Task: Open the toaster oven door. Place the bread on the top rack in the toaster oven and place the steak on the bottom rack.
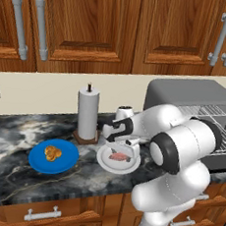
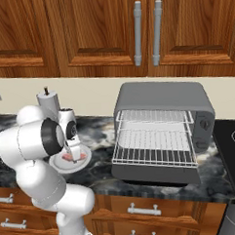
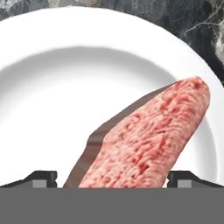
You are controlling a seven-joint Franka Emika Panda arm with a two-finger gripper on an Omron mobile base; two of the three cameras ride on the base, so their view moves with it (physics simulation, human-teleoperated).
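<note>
Spread wide, two-finger dark gripper (image 3: 112,178) straddling flat pink-red raw steak (image 3: 151,140) on round white plate (image 3: 52,109); lumpy golden-brown bread (image 1: 52,152) well off to its side.

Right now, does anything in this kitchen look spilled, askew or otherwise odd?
Nothing stands out. The steak lies on its white plate, the bread on the blue plate, the paper towel roll stands upright, and the toaster oven sits open with both racks level. The open gripper straddles the steak.
</note>
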